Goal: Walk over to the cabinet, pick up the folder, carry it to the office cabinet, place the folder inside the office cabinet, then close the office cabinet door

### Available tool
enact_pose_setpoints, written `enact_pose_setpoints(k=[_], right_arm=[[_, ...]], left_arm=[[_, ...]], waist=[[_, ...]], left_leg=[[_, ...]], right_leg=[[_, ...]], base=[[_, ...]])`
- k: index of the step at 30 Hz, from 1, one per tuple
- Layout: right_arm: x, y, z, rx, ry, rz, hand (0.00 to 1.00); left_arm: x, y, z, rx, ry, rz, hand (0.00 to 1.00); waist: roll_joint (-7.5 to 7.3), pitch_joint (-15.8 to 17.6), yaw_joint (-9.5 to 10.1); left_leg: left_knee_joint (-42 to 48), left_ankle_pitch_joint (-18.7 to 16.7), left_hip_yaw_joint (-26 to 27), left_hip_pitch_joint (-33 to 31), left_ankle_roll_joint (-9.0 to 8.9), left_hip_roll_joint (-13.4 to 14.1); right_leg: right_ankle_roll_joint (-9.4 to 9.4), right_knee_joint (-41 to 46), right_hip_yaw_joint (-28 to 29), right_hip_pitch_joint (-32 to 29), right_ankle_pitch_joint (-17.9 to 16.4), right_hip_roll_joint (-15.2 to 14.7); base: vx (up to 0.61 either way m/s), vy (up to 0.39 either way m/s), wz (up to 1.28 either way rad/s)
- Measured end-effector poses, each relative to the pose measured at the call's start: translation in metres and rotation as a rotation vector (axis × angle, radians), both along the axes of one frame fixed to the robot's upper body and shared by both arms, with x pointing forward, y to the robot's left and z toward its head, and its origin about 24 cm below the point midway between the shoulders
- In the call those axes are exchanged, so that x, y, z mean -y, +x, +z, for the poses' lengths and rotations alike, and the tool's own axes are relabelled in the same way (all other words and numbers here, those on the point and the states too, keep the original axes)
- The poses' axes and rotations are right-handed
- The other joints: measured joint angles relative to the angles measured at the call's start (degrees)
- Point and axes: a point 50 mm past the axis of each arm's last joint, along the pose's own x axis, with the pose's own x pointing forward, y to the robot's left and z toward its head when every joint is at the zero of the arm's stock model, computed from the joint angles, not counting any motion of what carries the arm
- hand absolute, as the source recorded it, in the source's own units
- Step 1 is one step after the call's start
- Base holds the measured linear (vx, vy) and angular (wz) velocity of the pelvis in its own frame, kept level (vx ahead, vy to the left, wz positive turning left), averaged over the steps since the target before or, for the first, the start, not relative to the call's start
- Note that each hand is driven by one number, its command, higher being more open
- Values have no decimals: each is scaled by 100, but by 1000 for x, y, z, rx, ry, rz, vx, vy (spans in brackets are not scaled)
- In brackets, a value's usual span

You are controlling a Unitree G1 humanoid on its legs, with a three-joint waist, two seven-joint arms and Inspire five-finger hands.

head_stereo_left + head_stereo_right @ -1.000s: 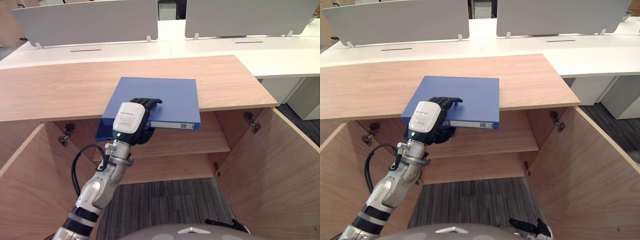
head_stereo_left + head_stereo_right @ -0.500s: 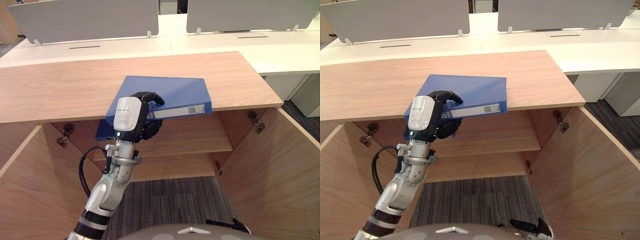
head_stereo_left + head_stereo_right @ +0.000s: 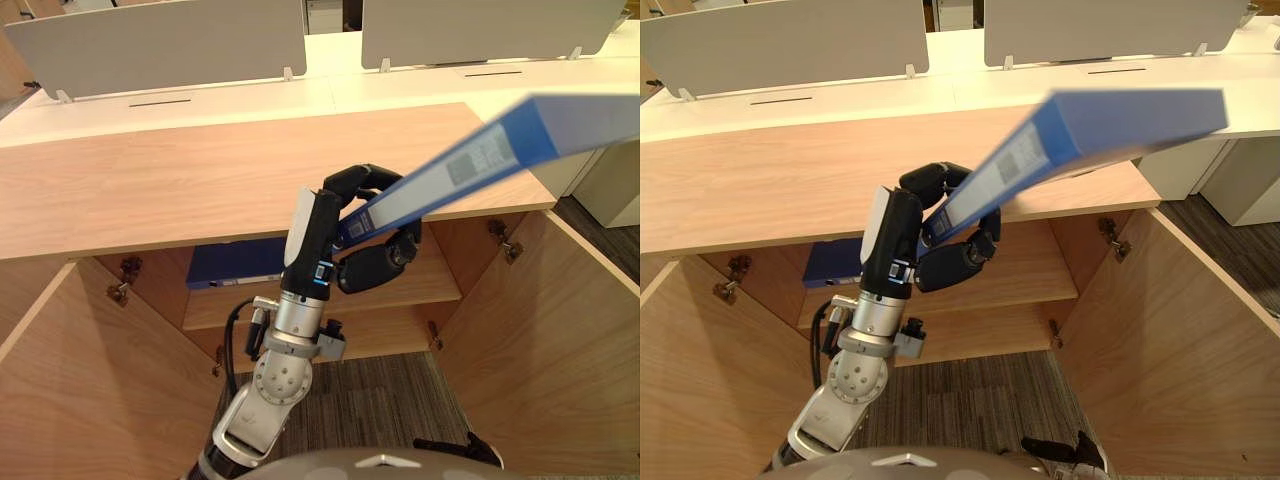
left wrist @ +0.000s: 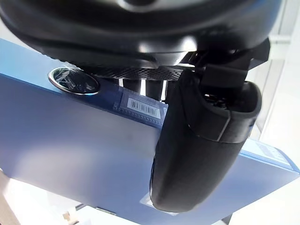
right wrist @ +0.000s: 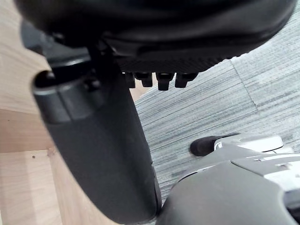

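While the right hand (image 5: 93, 140) hangs low over the grey carpet (image 3: 350, 390) with nothing in it, it is wide open.

Closer to the middle, the left hand (image 3: 312, 232) is up in front of the cabinet (image 3: 180, 180). It is closed tight on the blue folder (image 3: 470, 155). The fingers curl over one side of the folder and the thumb presses on the other side. It holds the folder by its low end. From there the folder slants up and away to the right, high in the air, touching nothing else.

On each side a wooden door (image 3: 540, 340) stands wide open. Inside is a shelf (image 3: 420, 285), and a second blue thing (image 3: 235, 262) lies on it, back by the left side. I cannot tell what that thing is.

Farther off, a long white bench (image 3: 250, 95) with grey screens (image 3: 160, 45) runs behind the cabinet.

I think the picking-up part is done, since the folder is in the hand and off the wood. Carrying it over, putting it inside the office cabinet and shutting the door are not done yet.
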Motion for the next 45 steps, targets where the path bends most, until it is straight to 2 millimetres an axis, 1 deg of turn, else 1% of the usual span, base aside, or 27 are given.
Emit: enact_pose_setpoints(k=[4,5,8,10,12,14,15,16,17,18,20,21,23,26,27,28,30,31,33,36,38,39,40,45], right_arm=[[1,1,1,5,-8,4,100],[1,2,1,9,-9,5,100],[1,8,3,37,-13,11,100],[-1,17,6,76,-10,17,100],[-5,30,11,143,4,15,100],[-13,54,23,263,16,21,100],[-15,60,27,296,20,20,100],[-19,74,36,377,37,4,100],[-20,78,40,406,41,-2,100],[-22,86,49,468,42,-3,100],[-25,96,65,578,39,-10,100],[-26,99,70,605,41,-12,100],[-28,105,89,713,52,-37,100],[-30,111,108,815,57,-50,100],[-32,116,124,900,59,-42,100],[-32,118,129,929,58,-39,100],[-34,127,153,1050,65,-25,100],[-34,128,159,1081,67,-22,100],[-35,134,181,1201,85,-7,100],[-37,137,201,1293,84,22,100],[-41,142,218,1376,92,70,100],[-42,143,223,1396,92,82,100],[-43,147,235,1456,89,121,100],[-46,155,264,1590,78,235,100]], left_arm=[[-2,2,-2,-97,-146,-98,0],[-2,2,-4,-139,-205,-145,0],[-4,-2,-6,-192,-291,-209,0],[-5,-3,-5,-213,-349,-251,0],[-6,-3,-4,-226,-393,-284,0],[-9,-6,-7,-255,-444,-309,0],[-11,-6,-8,-263,-455,-312,0],[-16,-7,-13,-287,-485,-303,0],[-18,-7,-14,-295,-495,-295,0],[-24,-7,-18,-304,-505,-263,0],[-39,-5,-22,-312,-511,-192,0],[-43,-4,-23,-312,-514,-171,0],[-59,-4,-26,-306,-522,-89,0],[-71,-3,-27,-297,-522,-29,0],[-79,-3,-28,-293,-531,7,0],[-81,-3,-29,-292,-534,17,0],[-83,-4,-29,-290,-532,28,0],[-83,-4,-29,-289,-531,27,0],[-83,-4,-29,-286,-522,14,0],[-83,-4,-30,-290,-520,15,0],[-83,-3,-33,-300,-521,11,0],[-83,-3,-33,-302,-519,5,0],[-81,-2,-35,-309,-509,-13,0],[-78,-1,-43,-333,-489,-47,0]], waist=[[-3,-1,9],[-6,-3,9],[-15,-10,8],[-29,-20,16],[-40,-25,22],[-41,-46,23],[-45,-44,25],[-51,-45,23],[-53,-45,24],[-54,-44,26],[-69,-37,30],[-70,-37,28],[-112,-20,31],[-181,23,31],[-208,26,31],[-211,24,33],[-210,24,27],[-210,24,27],[-208,25,27],[-198,32,31],[-182,41,32],[-180,42,28],[-178,44,16],[-162,54,10]], left_leg=[[56,-6,-2,-26,-8,13],[72,-10,-2,-27,-13,16],[88,-10,-1,-33,-13,18],[105,-10,-1,-45,-13,19],[121,-10,-1,-54,-13,19],[153,-11,14,-115,-13,19],[161,-11,14,-127,-13,19],[171,-11,14,-139,-13,20],[172,-11,14,-139,-13,20],[172,-11,14,-141,-13,20],[172,-11,14,-146,-13,20],[171,-11,15,-149,-12,20],[169,-12,17,-159,-11,19],[169,-13,26,-163,-11,18],[170,-28,78,-160,-5,15],[171,-35,102,-155,1,12],[171,-49,148,-152,20,-8],[171,-51,153,-151,24,-15],[170,-61,174,-114,39,-28],[167,-71,227,-71,44,-31],[172,-92,308,-59,53,-31],[172,-95,313,-60,53,-33],[175,-96,341,-60,55,-38],[181,-97,412,-63,56,-44]], right_leg=[[-2,97,7,-48,-33,3],[-2,106,9,-47,-33,4],[-2,131,15,-57,-32,4],[-2,155,17,-74,-32,3],[-2,176,21,-88,-32,2],[-2,215,40,-167,-31,1],[-1,220,40,-176,-28,0],[-1,228,40,-188,-26,0],[-1,228,40,-188,-25,0],[0,228,39,-189,-25,0],[1,228,39,-195,-24,0],[1,227,39,-198,-23,0],[3,220,40,-207,-22,-1],[5,206,44,-210,-14,-1],[10,191,92,-224,1,0],[14,179,112,-225,11,-1],[32,119,155,-219,51,-15],[36,97,160,-212,62,-20],[48,53,181,-188,89,-32],[49,53,231,-178,96,-30],[54,24,315,-168,129,-20],[55,14,323,-168,137,-21],[59,-13,349,-168,167,-21],[66,-104,418,-165,243,-19]], base=[[-25,-8,0],[-33,-5,-1],[-10,-1,0],[-18,-1,0],[-33,0,-2],[-28,1,-4],[-36,1,-2],[0,0,0],[0,0,0],[0,0,0],[0,0,0],[0,0,0],[0,0,0],[-3,6,-3],[-2,21,-13],[5,31,-19],[3,35,-11],[-4,33,-4],[-2,30,-4],[-11,17,-10],[-46,14,-18],[-54,10,-13],[-43,9,-9],[-32,6,-8]])
